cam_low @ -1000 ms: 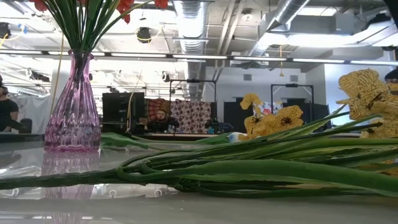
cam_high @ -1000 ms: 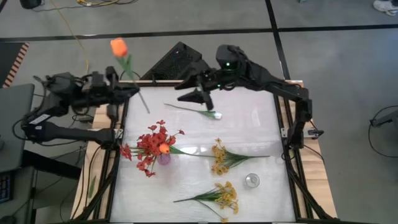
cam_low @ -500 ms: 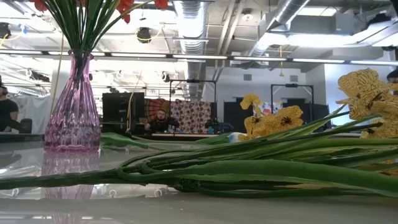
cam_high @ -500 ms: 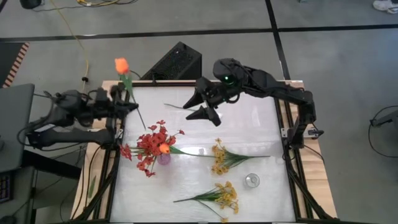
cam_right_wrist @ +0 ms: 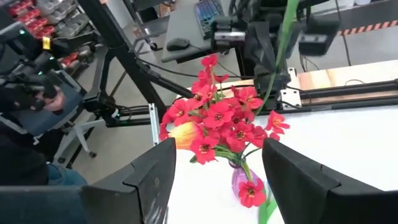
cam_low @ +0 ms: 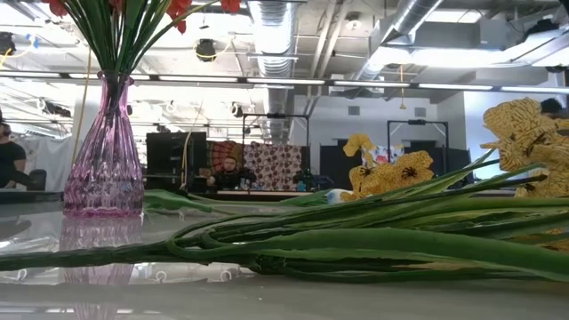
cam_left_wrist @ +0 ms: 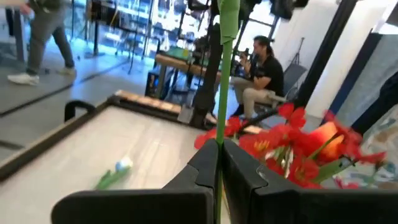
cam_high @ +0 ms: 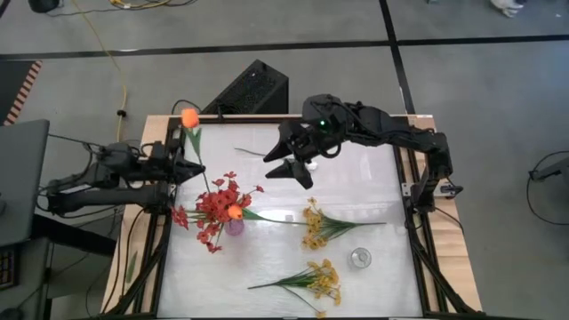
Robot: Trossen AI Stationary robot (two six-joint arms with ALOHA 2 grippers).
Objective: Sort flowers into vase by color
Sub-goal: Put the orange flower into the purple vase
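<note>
Left tool (cam_high: 182, 165) is clamping an orange tulip's stem (cam_left_wrist: 221, 93) at the vase's (cam_high: 235, 226) eleven o'clock; red blossoms (cam_high: 216, 206) and one tulip are already sitting in it. Right tool (cam_high: 290, 169) is hovering, fingers apart. Two yellow sprays (cam_high: 313, 227) and a white bud are still lying on the surface (cam_high: 356, 178).

Lighting: bright, even, from overhead ceiling strip lights (cam_low: 267, 82). Glare: soft sheen on glossy white tabletop (cam_high: 356, 178). Focus: near green stems (cam_low: 356, 240) blurred in low view; left wrist view softly blurred.
</note>
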